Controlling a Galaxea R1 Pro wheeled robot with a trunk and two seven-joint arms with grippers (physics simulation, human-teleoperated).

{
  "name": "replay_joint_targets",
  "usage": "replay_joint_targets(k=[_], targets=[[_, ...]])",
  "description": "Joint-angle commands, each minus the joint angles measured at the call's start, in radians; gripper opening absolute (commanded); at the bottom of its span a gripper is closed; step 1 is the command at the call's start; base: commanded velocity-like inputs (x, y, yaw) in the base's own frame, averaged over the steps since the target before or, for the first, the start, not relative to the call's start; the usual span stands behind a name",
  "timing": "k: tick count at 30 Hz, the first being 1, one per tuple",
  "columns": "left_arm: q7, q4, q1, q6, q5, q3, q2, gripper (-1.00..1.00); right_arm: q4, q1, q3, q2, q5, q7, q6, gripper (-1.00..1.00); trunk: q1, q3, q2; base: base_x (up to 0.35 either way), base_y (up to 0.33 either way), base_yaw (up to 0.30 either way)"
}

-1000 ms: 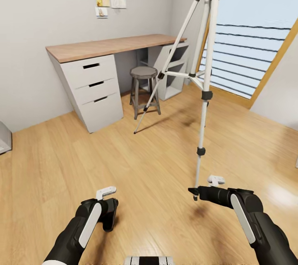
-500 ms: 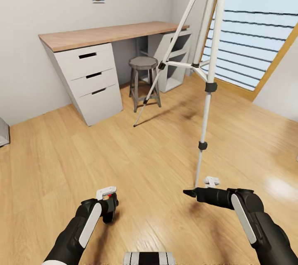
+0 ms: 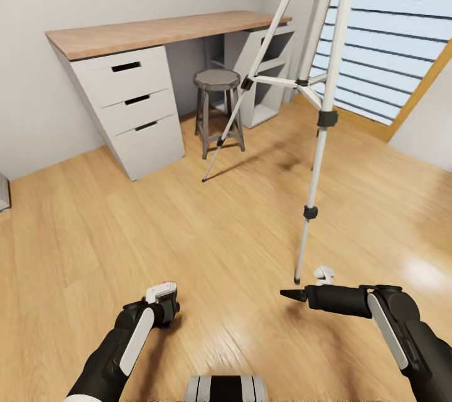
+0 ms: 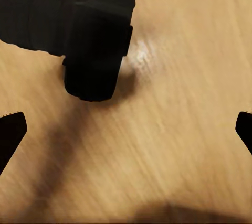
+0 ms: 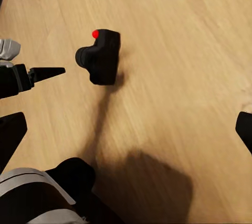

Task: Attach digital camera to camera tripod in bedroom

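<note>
Bedroom floor (image 3: 188, 226): camera (image 5: 101, 56) lying loose; tripod (image 3: 317, 138) standing; both grippers' jaws spread, empty. Step: pickup.

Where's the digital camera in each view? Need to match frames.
Head view: low left, at the left gripper; the dark shape there is hard to tell from the fingers.
Left wrist view: digital camera close up, on the floor.
Right wrist view: farther off, red dot up, casting a shadow.
Shared landmark: wood plank floor.
</note>
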Motion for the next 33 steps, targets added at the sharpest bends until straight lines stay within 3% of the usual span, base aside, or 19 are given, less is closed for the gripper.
replay_joint_targets(k=[1, 33], targets=[[0.01, -0.001, 0.0, 0.002, 0.011, -0.001, 0.0, 1.0, 0.0, 0.0, -0.001, 0.0, 0.001, 0.005, 0.004, 1.0, 0.0, -0.005, -0.001, 0.0, 0.0, 0.0], [0.01, -0.003, 0.0, 0.002, 0.011, -0.001, 0.0, 1.0, 0.001, 0.0, -0.004, -0.001, 0.003, 0.005, 0.004, 1.0, 0.015, -0.128, -0.008, 0.0, 0.0, 0.0]])
